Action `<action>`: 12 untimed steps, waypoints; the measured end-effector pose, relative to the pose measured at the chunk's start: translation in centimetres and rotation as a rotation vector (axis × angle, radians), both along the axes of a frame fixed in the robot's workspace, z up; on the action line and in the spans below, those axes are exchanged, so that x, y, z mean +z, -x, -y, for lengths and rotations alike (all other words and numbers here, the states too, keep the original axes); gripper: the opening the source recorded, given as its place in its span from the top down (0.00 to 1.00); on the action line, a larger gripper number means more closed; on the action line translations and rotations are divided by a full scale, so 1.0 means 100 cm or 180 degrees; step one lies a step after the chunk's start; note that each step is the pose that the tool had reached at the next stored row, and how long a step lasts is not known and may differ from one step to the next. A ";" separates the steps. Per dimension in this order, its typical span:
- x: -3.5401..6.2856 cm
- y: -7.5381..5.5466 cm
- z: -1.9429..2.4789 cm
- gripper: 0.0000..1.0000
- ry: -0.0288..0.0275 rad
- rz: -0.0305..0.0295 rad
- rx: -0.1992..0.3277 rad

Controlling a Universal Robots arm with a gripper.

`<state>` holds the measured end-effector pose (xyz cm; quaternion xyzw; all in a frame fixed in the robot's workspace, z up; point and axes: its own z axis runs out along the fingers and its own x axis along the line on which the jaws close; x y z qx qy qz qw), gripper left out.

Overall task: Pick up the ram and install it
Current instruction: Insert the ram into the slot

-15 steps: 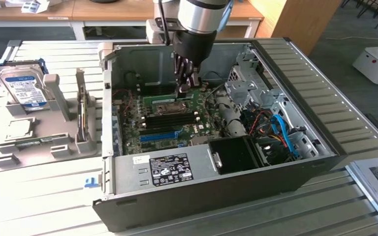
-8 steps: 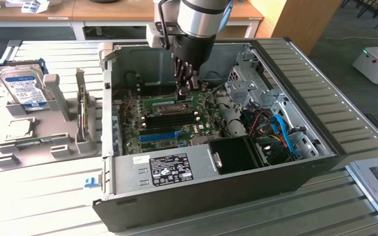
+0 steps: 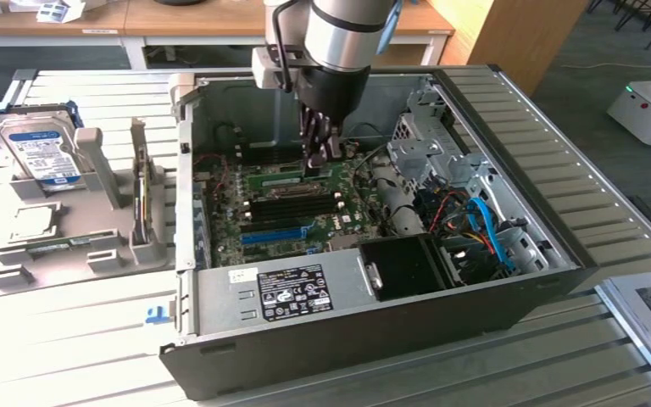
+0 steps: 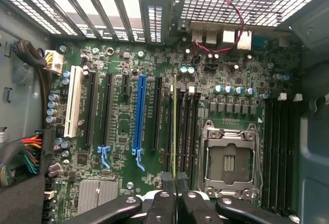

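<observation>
Hand (image 4: pixel 176 179) clamped on ram (image 4: pixel 175 121), edge-on, not yet seated in motherboard (image 4: pixel 123 126).

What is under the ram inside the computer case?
Under the ram, held edge-on between the jaws, lies the green motherboard with black memory slots beside the empty CPU socket. The slot straight beneath is covered by the ram, which is not yet seated.
</observation>
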<state>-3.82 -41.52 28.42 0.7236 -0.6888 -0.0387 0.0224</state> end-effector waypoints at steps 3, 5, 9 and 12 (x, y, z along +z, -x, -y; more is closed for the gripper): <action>-0.0028 0.000 0.0000 0.88 0.0000 0.0000 0.0000; -0.0047 0.000 0.0000 0.88 0.0000 0.0001 0.0000; -0.0089 0.000 0.0000 0.88 0.0000 0.0002 0.0000; -0.0112 0.000 0.0000 0.88 0.0000 0.0002 0.0000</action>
